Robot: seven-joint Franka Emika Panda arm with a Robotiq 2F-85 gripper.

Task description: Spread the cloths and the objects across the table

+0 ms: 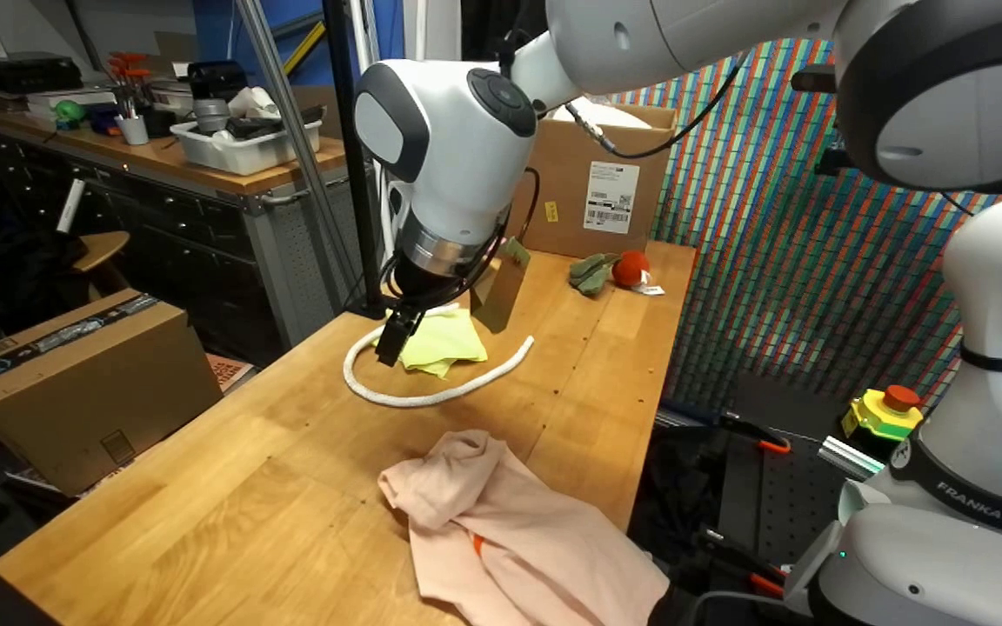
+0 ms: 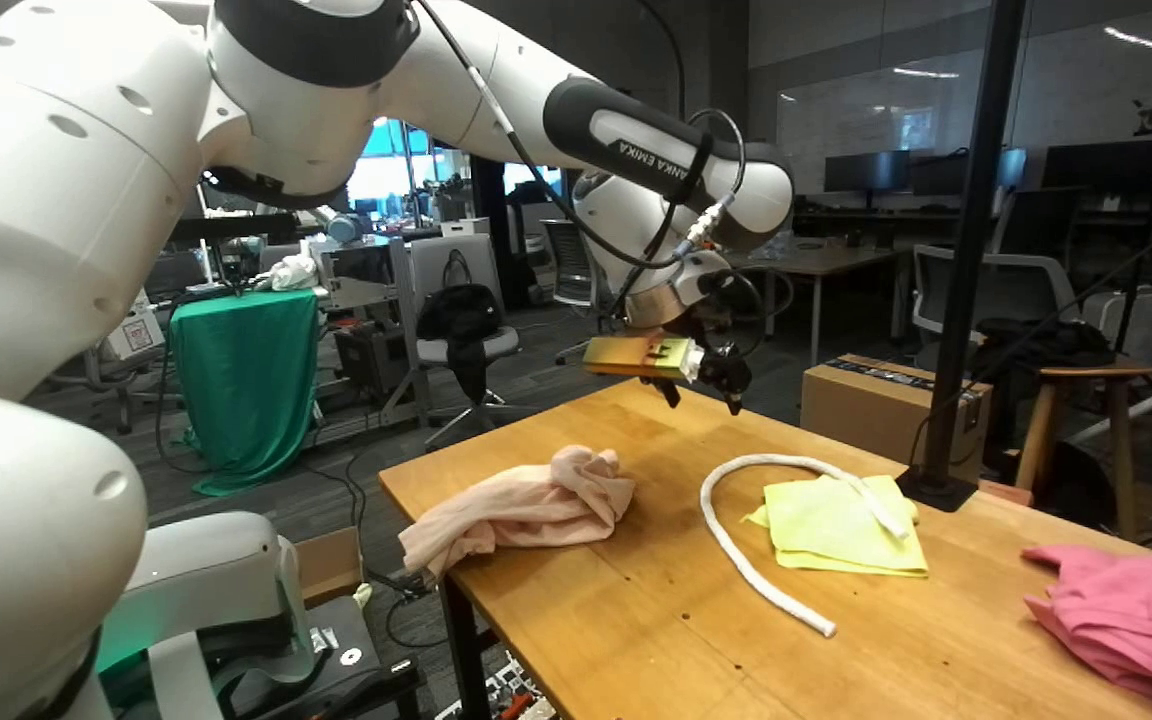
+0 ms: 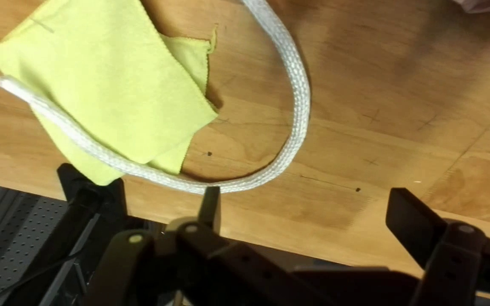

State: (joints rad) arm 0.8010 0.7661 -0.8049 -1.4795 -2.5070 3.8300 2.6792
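We are watching the tool (image 3: 306,208) hovering above the worktop (image 1: 249,487), its two fingers (image 3: 413,225) parted wide, with wood showing between them. In the wrist view we are seeing the white cord (image 3: 300,97) curving into a loose loop, one stretch lying across the folded yellow cloth (image 3: 113,76) and the rest lying on the wood. A black pole (image 2: 969,270) is rising from the worktop's edge near that cloth. In both exterior views the peach cloth (image 1: 518,530) is lying in a crumpled heap, part of it reaching past the worktop's edge. In an exterior view we are finding the pink cloth (image 2: 1136,620) bunching up on the worktop, well apart from the peach one and partly out of view. In an exterior view the red and green thing (image 1: 630,269) is sitting toward the far end of the worktop, its white tag (image 1: 647,290) showing, near a cardboard box (image 1: 566,174) that is standing there.
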